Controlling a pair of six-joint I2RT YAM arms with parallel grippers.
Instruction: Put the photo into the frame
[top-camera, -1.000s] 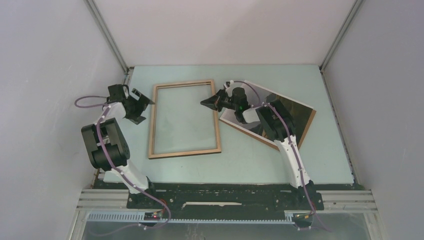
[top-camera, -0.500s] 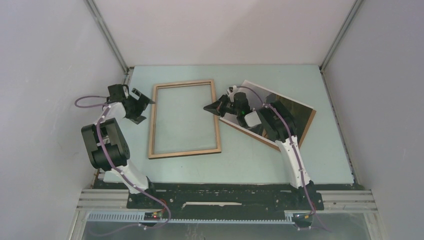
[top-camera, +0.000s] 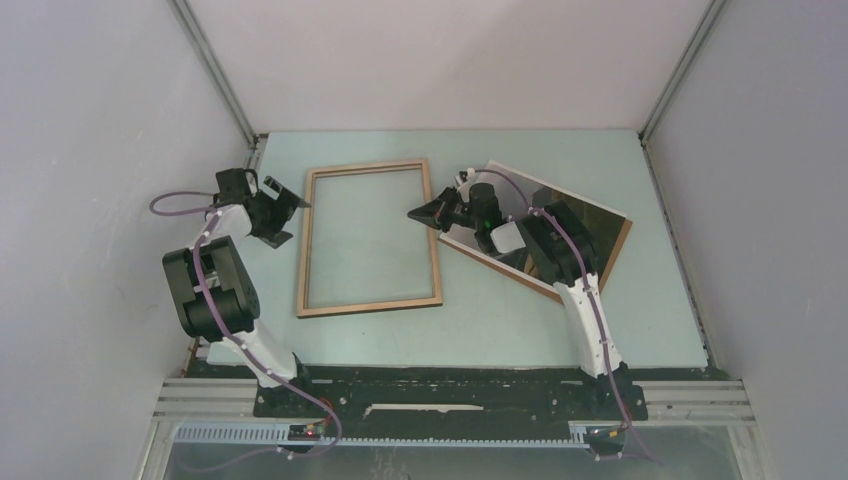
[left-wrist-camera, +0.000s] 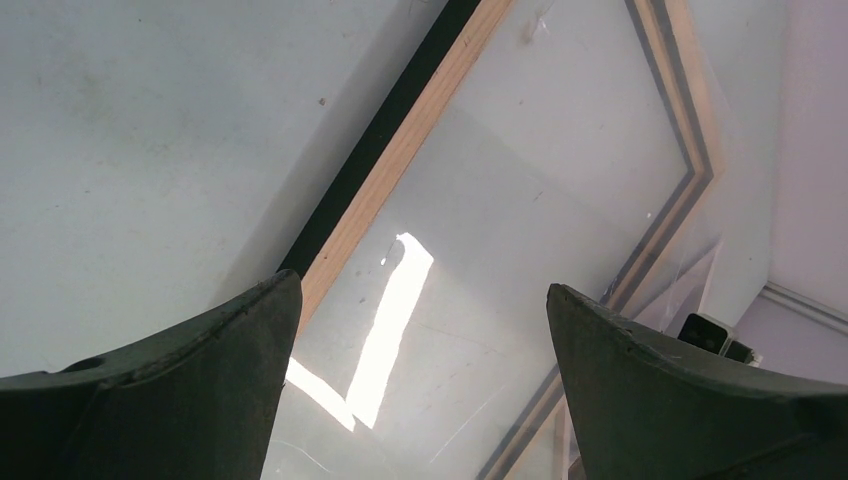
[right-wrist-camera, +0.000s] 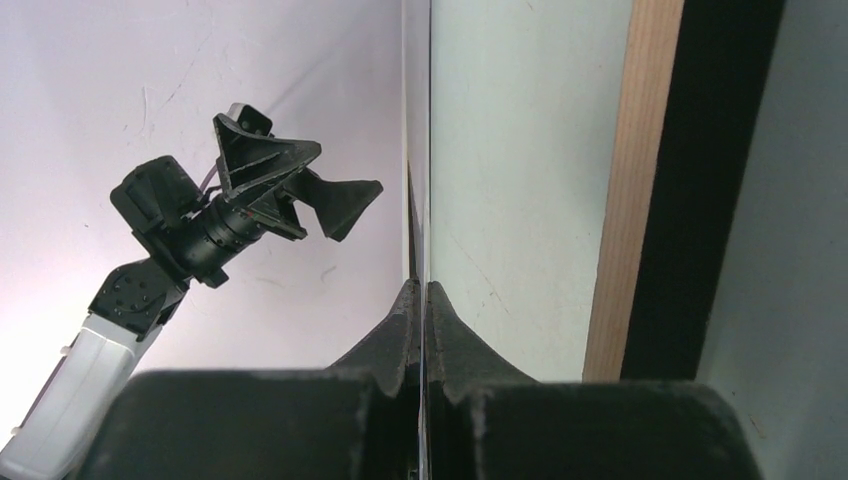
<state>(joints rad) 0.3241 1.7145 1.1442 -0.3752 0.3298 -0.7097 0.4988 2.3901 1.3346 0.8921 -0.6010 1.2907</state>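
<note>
The frame, light tan wood with a clear pane, lies flat at mid-table. It also shows in the left wrist view and in the right wrist view. The photo, dark and glossy with a white border, lies slanted to the frame's right, partly under the right arm. My right gripper is shut on the clear pane's right edge beside the frame's right rail. In the right wrist view the clear pane shows edge-on between the fingers. My left gripper is open and empty over the frame's left rail.
A brown backing board lies under the photo, with its edge showing at the right. The table is pale green, with walls on three sides. The left gripper also shows across the frame in the right wrist view.
My right gripper has shifted a little nearer along the frame's right rail with the clear pane's edge in it, and is still moving slowly. The left arm has not moved.
</note>
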